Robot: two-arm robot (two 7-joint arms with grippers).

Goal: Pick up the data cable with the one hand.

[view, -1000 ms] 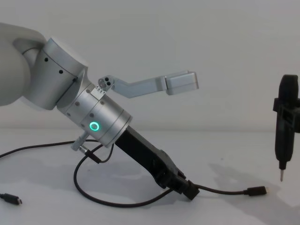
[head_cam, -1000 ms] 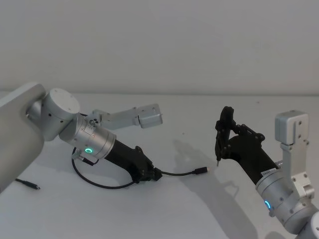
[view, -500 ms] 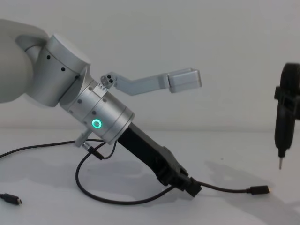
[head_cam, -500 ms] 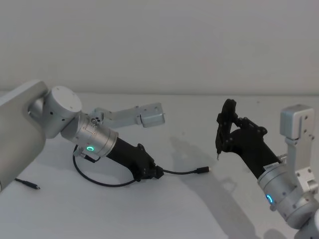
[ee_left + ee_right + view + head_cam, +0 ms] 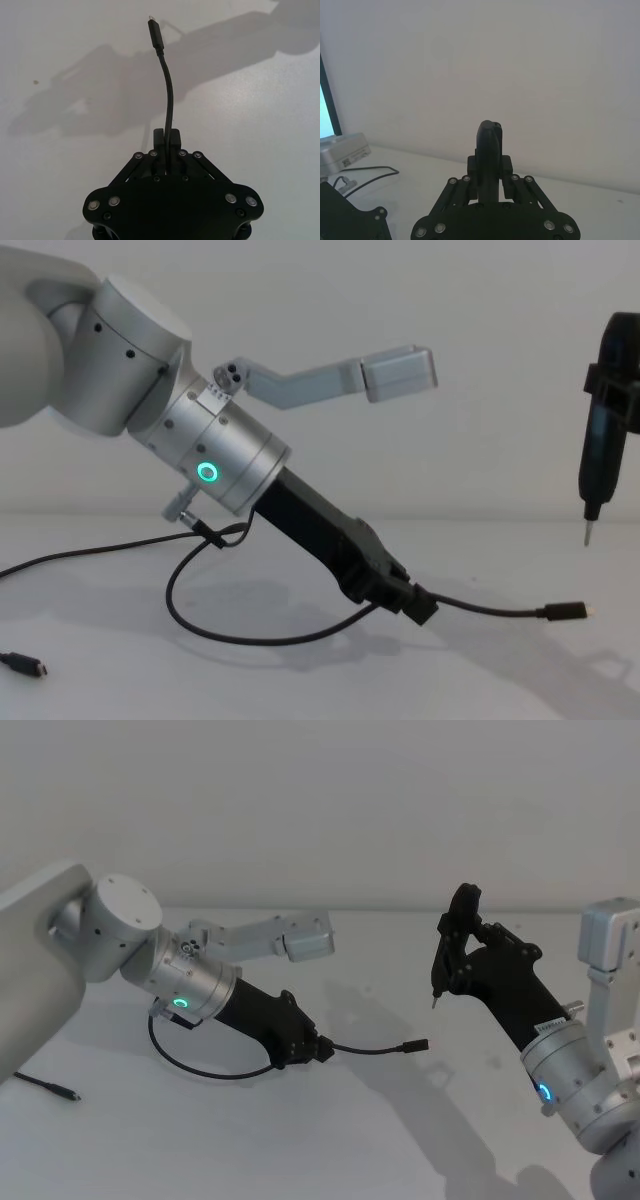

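Data cable (image 5: 380,1048), plug end now higher, clamped in left tool (image 5: 320,1051), right tool (image 5: 466,954) gripping pen (image 5: 600,440)

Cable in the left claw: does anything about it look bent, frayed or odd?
Nothing stands out. The left claw is shut on the cable, whose plug juts out free, gently curved and unkinked. The rest loops loosely on the table. The right claw holds a pen tool upright, apart.

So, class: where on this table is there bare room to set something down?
Bare: the near table, bordered by the data cable behind and the other cord at left. Crowded: midtable, where the left pincer grips the cable and the right pincer holds a pen tool.
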